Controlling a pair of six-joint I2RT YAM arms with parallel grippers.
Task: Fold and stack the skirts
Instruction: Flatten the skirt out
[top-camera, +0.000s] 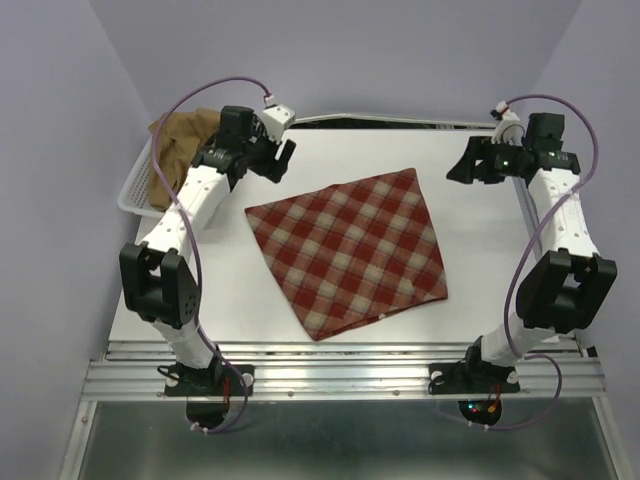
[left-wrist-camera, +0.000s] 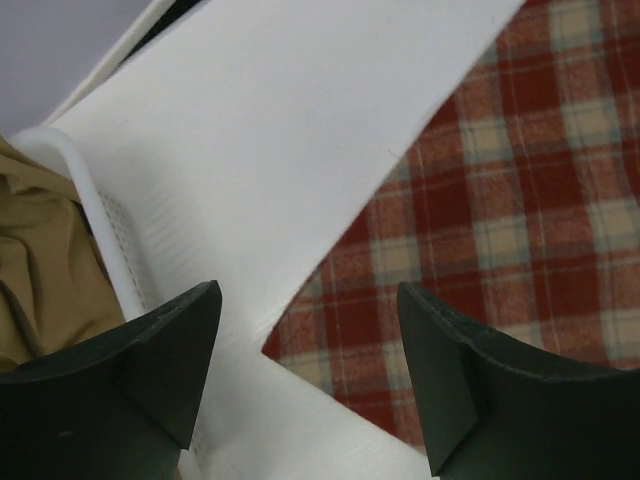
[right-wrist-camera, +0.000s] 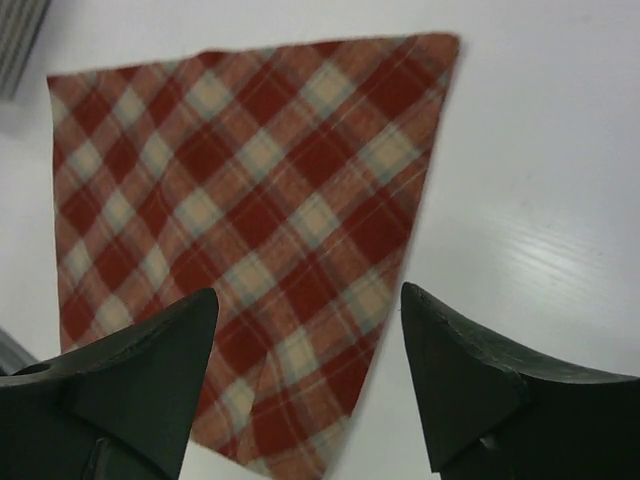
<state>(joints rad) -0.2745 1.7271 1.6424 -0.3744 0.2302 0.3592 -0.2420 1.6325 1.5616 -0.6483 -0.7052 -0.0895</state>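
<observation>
lying flat on table (top-camera: 340, 150), plaid skirt (top-camera: 350, 250), tan skirt (top-camera: 183, 136) bunched in basket (top-camera: 132, 198)

Your 2 arms rise from their bases at the near edge, each bent at the elbow and reaching toward the far side. Your left arm (top-camera: 185, 225) leans up and inward, its wrist turned so the left claw (top-camera: 279, 162) faces right, toward the middle. Its 2 dark fingers (left-wrist-camera: 170, 360) are spread wide apart with nothing between them. Your right arm (top-camera: 560, 230) mirrors it, elbow folded low on the outer side and forearm climbing away from you. The right claw (top-camera: 462, 163) faces left, its fingers (right-wrist-camera: 470, 380) likewise parted wide and gripping nothing.
</observation>
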